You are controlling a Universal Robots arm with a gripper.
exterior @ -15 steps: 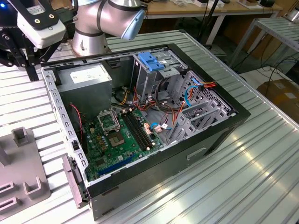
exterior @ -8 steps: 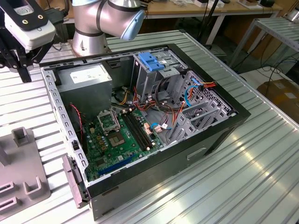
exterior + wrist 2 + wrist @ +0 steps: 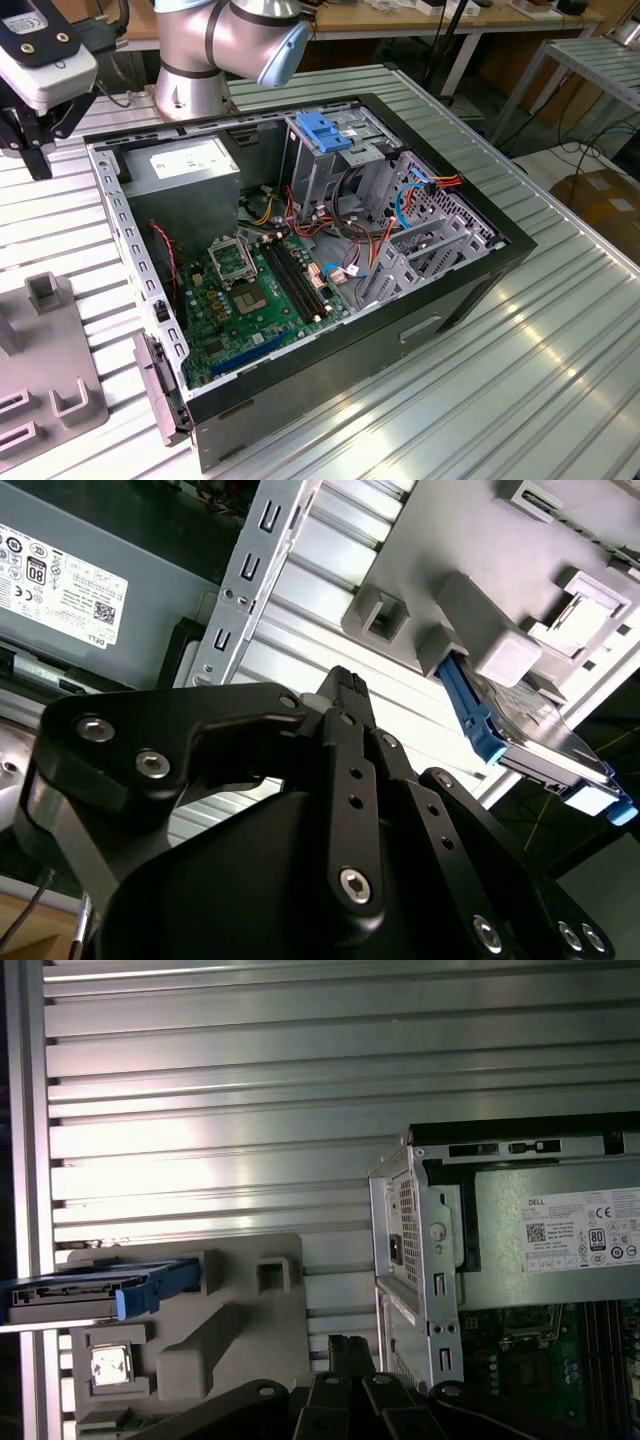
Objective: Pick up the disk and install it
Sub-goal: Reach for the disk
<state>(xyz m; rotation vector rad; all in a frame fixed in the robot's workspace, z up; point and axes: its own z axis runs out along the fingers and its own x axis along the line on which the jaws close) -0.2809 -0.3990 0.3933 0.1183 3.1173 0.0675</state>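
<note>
Jaws closed on nothing; disk (image 3: pixel 90 1295) parked in the grey holder (image 3: pixel 230 1330), apart from them.
From my seat, both wrist views show the disk (image 3: pixel 545 745) on edge, lodged in a block at one end of the holder (image 3: pixel 470 540) and jutting past it, blue rail showing; the jaws hang over the ribbed bench (image 3: pixel 560 350) between holder and open case (image 3: pixel 330 250), touching neither; in the exterior view the holder (image 3: pixel 40 380) lies off the case's left side.
</note>
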